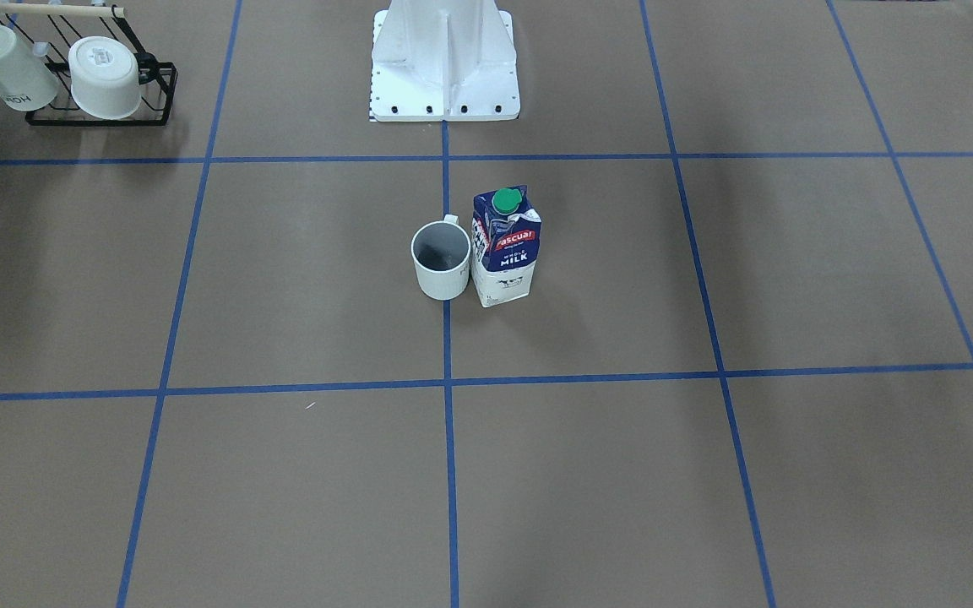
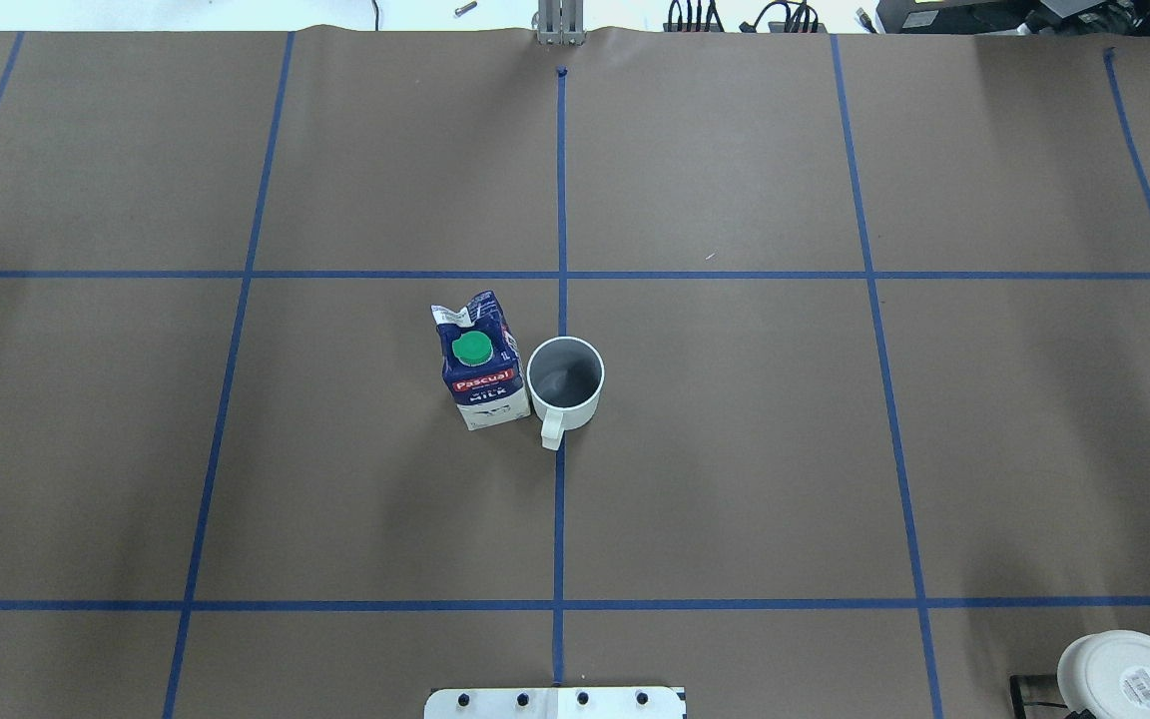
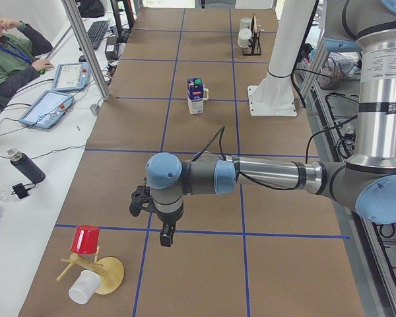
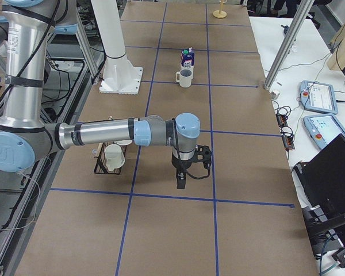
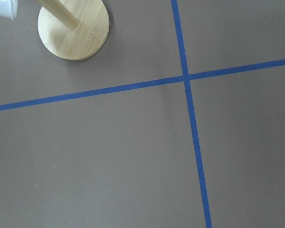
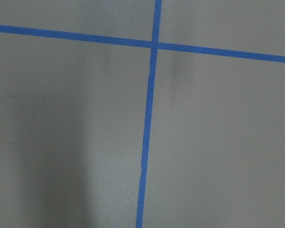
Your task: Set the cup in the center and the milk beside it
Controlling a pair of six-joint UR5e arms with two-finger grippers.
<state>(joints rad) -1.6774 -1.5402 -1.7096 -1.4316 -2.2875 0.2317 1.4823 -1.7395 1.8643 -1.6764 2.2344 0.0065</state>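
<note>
Looking down from overhead, you find the cup (image 2: 565,377) standing upright on the center (image 2: 655,419) of the brown surface. It straddles the middle blue tape line (image 2: 560,519), and its handle points toward the robot's base (image 2: 555,702). The milk (image 2: 480,364) stands upright just beside it, on the robot's left side of the cup, with its green cap up. The two are so close that you cannot tell whether they touch.

Neither gripper is anywhere near them. From the table's end on the robot's left, you see the left gripper (image 3: 165,236) hanging fingers-down over a tape line, well apart from the pair and far toward that end. It is near a wooden stand (image 3: 109,274) that carries a red cup (image 3: 86,239). Only this side view shows the gripper, so you cannot tell whether its fingers are spread or pressed together. Its wrist camera shows only brown paper, crossing tape, part of the stand and the edge of a white cup.

From the opposite end, the right gripper (image 4: 181,179) also points down over bare paper, near a black wire rack (image 4: 106,164) that holds a white mug (image 4: 115,156). It too is well apart from the cup and milk, and its finger state cannot be judged either.
</note>
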